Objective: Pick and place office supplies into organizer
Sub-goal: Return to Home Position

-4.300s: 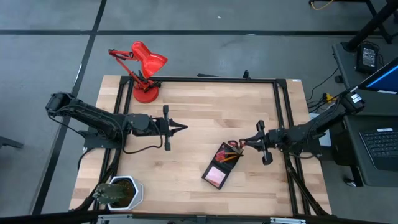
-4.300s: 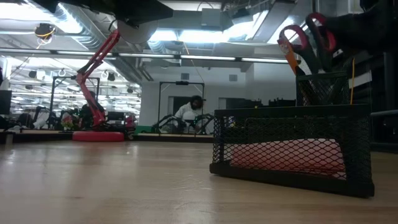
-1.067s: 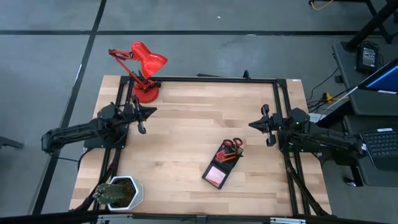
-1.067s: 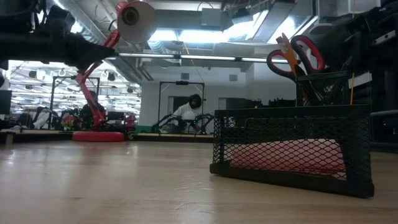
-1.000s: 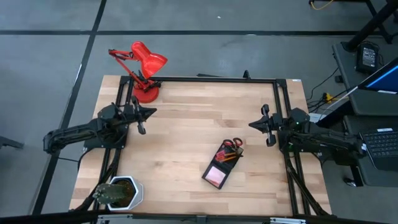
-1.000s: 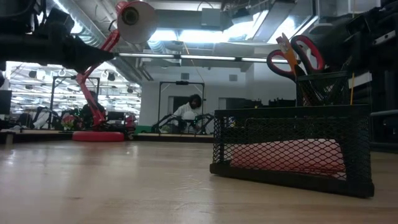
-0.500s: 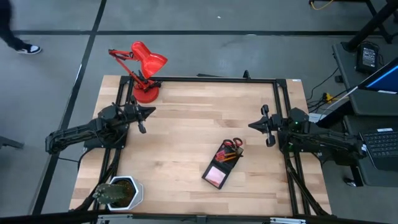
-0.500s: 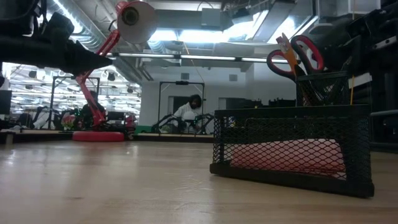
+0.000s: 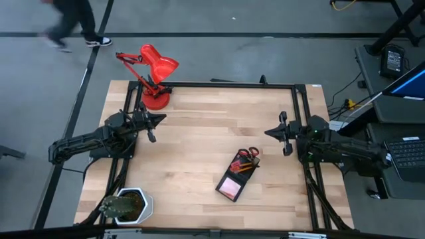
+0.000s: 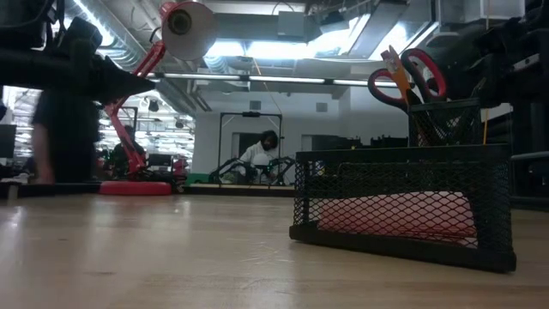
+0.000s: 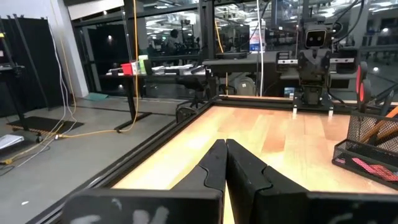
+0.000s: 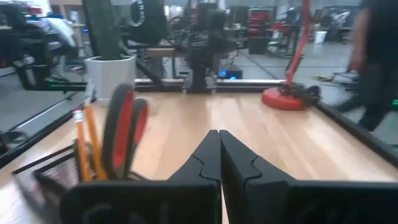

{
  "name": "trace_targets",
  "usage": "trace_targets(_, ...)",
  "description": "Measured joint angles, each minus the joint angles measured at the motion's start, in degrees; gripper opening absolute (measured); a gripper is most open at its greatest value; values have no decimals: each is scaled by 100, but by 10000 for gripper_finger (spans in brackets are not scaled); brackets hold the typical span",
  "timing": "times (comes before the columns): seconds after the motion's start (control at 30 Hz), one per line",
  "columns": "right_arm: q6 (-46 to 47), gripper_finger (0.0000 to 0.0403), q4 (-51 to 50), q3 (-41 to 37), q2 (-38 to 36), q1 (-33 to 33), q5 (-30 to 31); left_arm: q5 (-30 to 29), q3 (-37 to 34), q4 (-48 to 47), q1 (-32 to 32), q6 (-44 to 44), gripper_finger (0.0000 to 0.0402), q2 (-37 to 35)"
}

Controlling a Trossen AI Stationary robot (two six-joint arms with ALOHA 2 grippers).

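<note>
The organizer (image 9: 234,176) is a black mesh tray on the table's middle right, resting flat on its base. In it stand the red-handled scissors (image 9: 250,154), handles up, and orange pencils (image 12: 87,140); a pink pad (image 9: 230,186) lies in its low compartment (image 10: 403,215). My left gripper (image 9: 164,118) hovers shut at the table's left edge, pointing level toward the right. My right gripper (image 9: 267,133) hovers shut at the right edge, pointing left, above and beyond the organizer's scissors end. Both hold nothing.
A red desk lamp (image 9: 154,73) stands at the far left corner. A potted plant in a white pot (image 9: 129,204) stands at the near left corner. A black frame (image 9: 295,89) borders the table. A person (image 9: 74,20) walks past on the floor beyond.
The left arm has drawn back to the table's left edge. A person has walked into view on the floor beyond the table's far left corner.
</note>
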Motion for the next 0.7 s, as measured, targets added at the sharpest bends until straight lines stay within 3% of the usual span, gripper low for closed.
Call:
trace_targets(0.53,656,12,295,0,-2,371,-66,0,0,-2,-2,-2,2,0)
trace_targets(0.7,385,24,255,0,-2,373,-66,0,0,-2,0,0,2,0)
